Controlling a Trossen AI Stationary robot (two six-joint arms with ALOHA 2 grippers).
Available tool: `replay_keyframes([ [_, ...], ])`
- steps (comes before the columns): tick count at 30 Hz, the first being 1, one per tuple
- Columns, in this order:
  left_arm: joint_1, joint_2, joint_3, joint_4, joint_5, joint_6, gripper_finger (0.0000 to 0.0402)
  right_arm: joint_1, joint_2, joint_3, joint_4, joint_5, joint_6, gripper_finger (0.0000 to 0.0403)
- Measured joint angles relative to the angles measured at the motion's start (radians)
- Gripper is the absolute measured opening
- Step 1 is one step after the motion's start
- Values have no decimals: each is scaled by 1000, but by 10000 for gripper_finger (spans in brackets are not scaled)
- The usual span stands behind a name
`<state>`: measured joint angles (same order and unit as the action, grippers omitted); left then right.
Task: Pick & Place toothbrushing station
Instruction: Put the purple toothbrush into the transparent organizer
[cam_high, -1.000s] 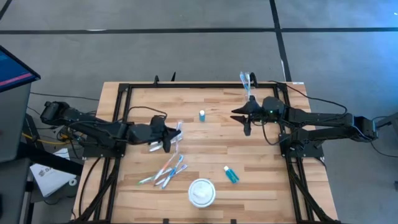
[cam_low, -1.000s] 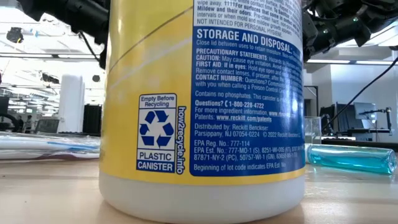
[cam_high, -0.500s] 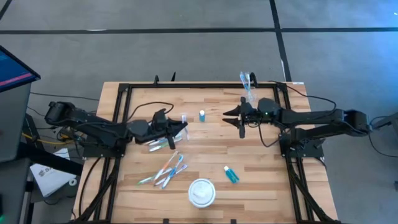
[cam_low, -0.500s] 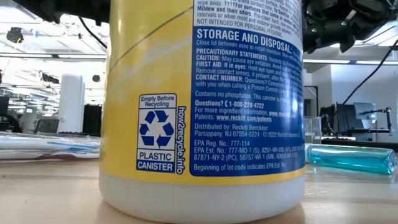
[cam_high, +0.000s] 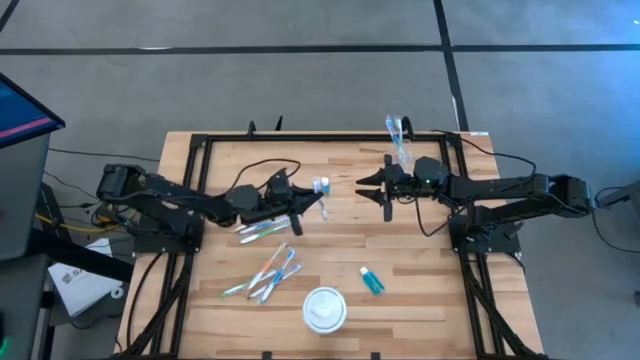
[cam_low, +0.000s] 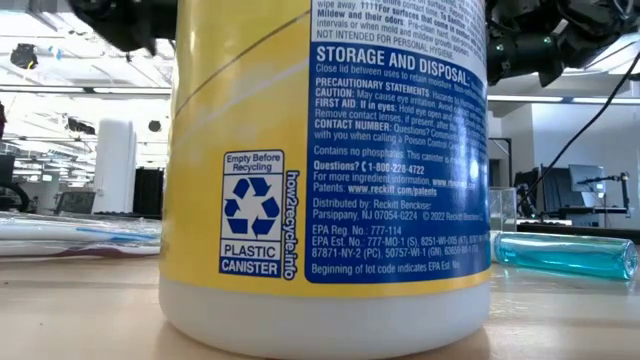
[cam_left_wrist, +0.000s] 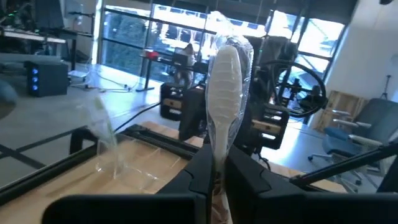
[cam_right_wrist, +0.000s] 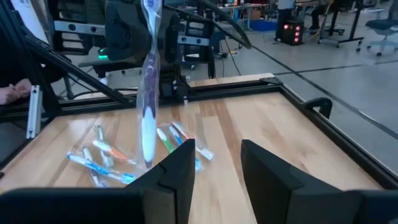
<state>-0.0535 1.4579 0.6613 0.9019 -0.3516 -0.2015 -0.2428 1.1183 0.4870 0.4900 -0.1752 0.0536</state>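
Note:
My left gripper (cam_left_wrist: 219, 179) is shut on a white toothbrush in a clear wrapper (cam_left_wrist: 224, 81), held over the middle of the table (cam_high: 303, 203). The brush's white end points up; my right gripper (cam_high: 377, 194) stands open a short way off with nothing between its fingers (cam_right_wrist: 217, 163). The brush shows in the right wrist view too (cam_right_wrist: 148, 93). Beside the brush's free end a small blue-and-white tube (cam_high: 322, 185) stands upright. Several toothbrushes (cam_high: 266, 274) and two green ones (cam_high: 258, 231) lie on the boards. The clear tumbler (cam_high: 400, 152) stands at the far right. My left gripper pinches the wrapped toothbrush's shaft (cam_left_wrist: 219, 163) between its two fingers. The fingers lie about level, coming from the table's left, and run across the brush. The long white end (cam_left_wrist: 225, 68) sticks up above the fingertips, and the brush is lifted clear of the table.
A second blue tube (cam_high: 371, 281) lies near the front right. A yellow canister with a round white top (cam_high: 325, 309) stands at the front edge and fills the low view (cam_low: 320, 170). A black frame (cam_high: 300, 140) borders the table's far edge.
My left gripper has carried the toothbrush toward the table's right edge, close to the standing tube, and has tipped up from pointing slightly downward to about level. The brush now stands about upright. My right gripper has shifted a little toward the left.

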Motion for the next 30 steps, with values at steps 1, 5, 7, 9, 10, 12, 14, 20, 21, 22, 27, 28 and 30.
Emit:
replay_keyframes([
  [1,4,21,22,3,18,11,14,0,0,0,0,-10,2,120],
  [5,15,93,94,1,49,22,14,0,0,0,12,-31,19,120],
  [7,21,120,120,-1,51,22,18,0,0,0,20,-52,19,120],
  [9,27,148,147,0,52,26,20,0,0,0,23,-75,19,120],
  [10,31,161,160,1,52,36,19,0,0,0,22,-85,19,120],
  [12,34,189,184,0,52,46,16,0,0,0,22,-88,19,120],
  [14,34,215,208,-1,51,49,13,0,0,0,22,-91,19,120],
  [20,34,276,271,-1,52,74,17,0,0,0,23,-118,26,120],
  [21,34,278,275,-1,51,80,17,1,0,0,23,-130,26,120],
  [22,33,278,277,-1,51,90,17,4,0,0,24,-140,26,120],
  [27,34,278,279,2,49,101,14,17,0,0,46,-142,26,120],
  [28,36,278,280,3,49,101,15,20,0,0,53,-142,26,120],
  [30,39,280,281,3,49,101,15,21,0,0,61,-142,26,120],
])
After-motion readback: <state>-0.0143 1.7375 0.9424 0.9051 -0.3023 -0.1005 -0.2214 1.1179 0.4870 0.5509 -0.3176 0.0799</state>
